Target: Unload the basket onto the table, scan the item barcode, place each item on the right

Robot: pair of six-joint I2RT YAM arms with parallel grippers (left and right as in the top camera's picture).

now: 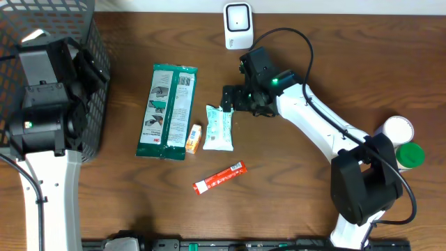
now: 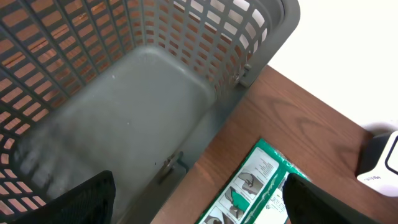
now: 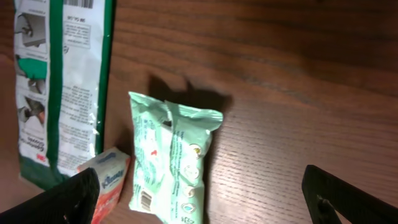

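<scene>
Your right gripper (image 3: pixel 205 200), jaws wide and empty, hovers over the pale green pouch (image 3: pixel 171 162) lying flat on the worktop (image 3: pixel 298 74), apart from the white scanner (image 1: pixel 237 26), while your left gripper (image 2: pixel 199 204) hangs open and empty at the basket (image 2: pixel 124 93): pickup and scan both remain.

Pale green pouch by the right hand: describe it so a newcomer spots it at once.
Start at the large green-and-white packet in the middle of the wooden table. Just right of it, past a small orange box, lies the pale green pouch, by the open right hand. It alone is mint-coloured and puffy.
</scene>
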